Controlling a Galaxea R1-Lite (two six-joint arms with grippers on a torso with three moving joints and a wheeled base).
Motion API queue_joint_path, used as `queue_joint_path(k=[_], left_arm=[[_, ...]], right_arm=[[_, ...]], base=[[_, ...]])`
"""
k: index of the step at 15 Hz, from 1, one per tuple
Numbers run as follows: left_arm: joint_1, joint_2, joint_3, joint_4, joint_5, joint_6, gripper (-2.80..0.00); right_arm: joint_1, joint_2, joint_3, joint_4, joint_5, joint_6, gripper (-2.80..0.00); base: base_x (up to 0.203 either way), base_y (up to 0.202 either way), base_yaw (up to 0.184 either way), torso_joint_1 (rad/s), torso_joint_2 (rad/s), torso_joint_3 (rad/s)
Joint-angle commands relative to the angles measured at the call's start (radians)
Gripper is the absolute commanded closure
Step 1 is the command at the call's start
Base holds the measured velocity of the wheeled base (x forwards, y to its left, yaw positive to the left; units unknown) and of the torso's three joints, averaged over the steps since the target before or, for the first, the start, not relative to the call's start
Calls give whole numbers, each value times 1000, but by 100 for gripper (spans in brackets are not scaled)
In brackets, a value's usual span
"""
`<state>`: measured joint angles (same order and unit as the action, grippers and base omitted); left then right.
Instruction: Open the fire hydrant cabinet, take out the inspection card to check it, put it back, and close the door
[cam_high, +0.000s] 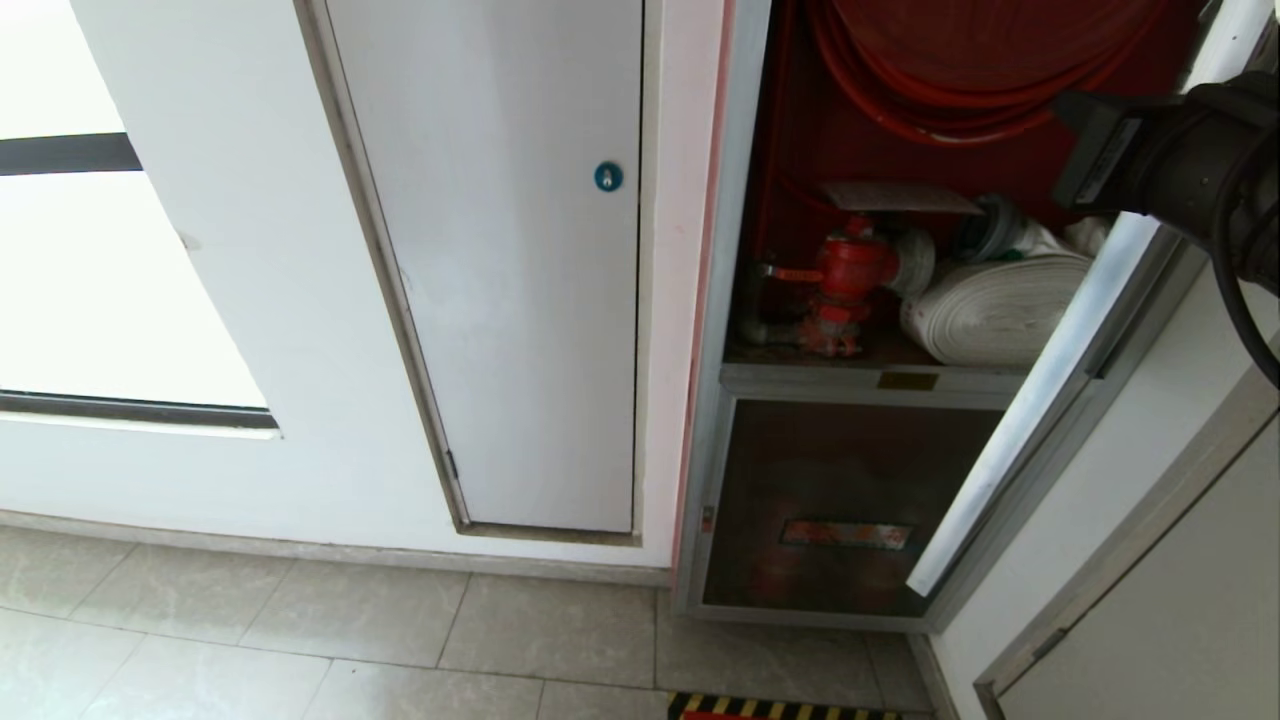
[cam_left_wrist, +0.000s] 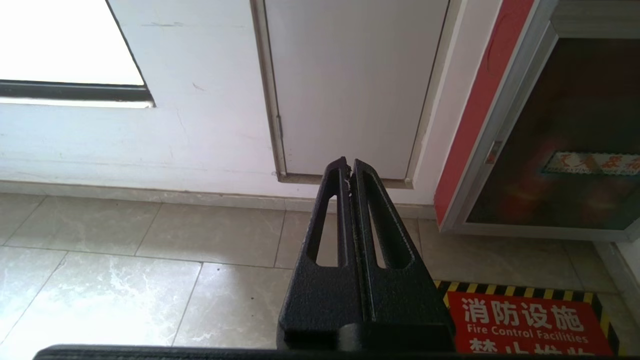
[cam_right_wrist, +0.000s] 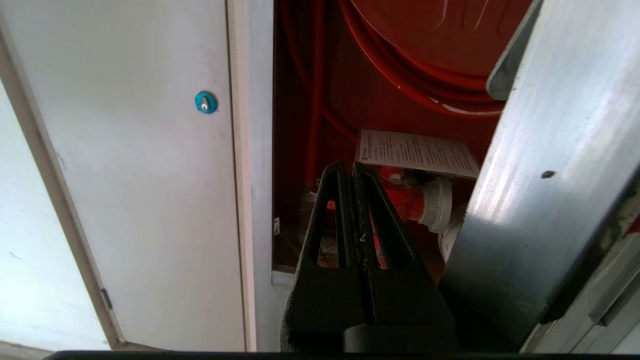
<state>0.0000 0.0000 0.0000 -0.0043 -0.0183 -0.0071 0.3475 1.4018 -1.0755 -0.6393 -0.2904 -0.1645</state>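
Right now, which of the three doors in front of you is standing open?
The door of the fire hydrant cabinet's upper compartment, swung out at right. The lower glass door and white panel with blue lock are shut.

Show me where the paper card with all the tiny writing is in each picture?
Head view: the inspection card lies flat above the red valve, inside the open cabinet, seen edge-on.
Left wrist view: not in it.
Right wrist view: the card sits just beyond the shut right gripper.
Shared landmark: the blue round lock shows in the head and right wrist views.
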Motion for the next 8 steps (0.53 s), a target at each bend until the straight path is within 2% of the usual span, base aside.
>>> queue_joint_path(k=[1,8], left_arm=[[0,2,0,0,0,-1,0],[0,2,0,0,0,-1,0]], right_arm=[[-1,-10,2,-3,1,-1,0],[-17,-26,3,10,1,-1,0]], base=[[0,0,0,0,0,0],[0,0,0,0,0,0]])
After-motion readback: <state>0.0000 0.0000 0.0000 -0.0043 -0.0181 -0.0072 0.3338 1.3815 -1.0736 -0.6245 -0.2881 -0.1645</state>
